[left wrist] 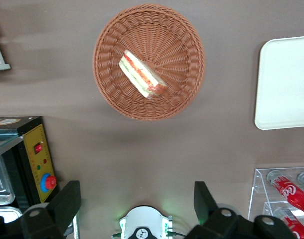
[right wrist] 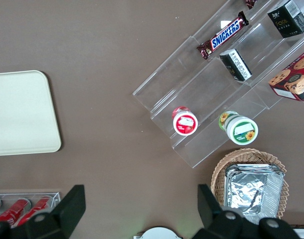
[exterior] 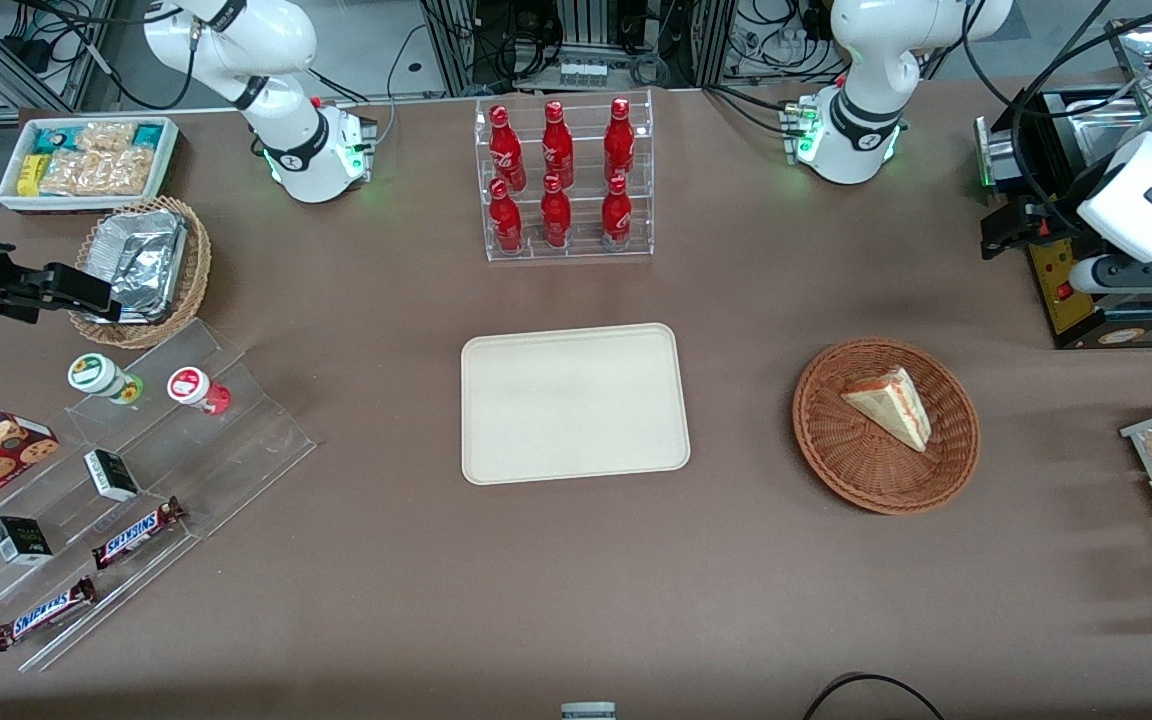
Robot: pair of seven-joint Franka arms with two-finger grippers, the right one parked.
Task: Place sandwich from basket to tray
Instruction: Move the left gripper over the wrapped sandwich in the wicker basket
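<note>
The sandwich lies on its side in the basket, toward the rim of the bowl that is farther from the front camera, its red, pink and green cut edge turned toward the working arm's end of the table. The basket stands on the brown table toward the working arm's end, roughly midway between the table's edge nearest the front camera and the edge at the arm bases. The tray lies flat near the middle of the table, well apart from the basket and bare. The gripper hangs high above the table, over the strip between the basket and the left arm's base; in the left wrist view its two dark fingers stand wide apart with nothing between them, and the basket with the sandwich shows whole on the table below. A clear rack of red bottles stands farther from the front camera than the tray, near the edge at the arm bases. A black and yellow machine occupies the working arm's end of the table, farther from the front camera than the basket. Toward the parked arm's end stand a white bin of packaged snacks, a tan wicker basket with foil and a clear stepped shelf bearing chocolate bars, small boxes and two lidded cups.
</note>
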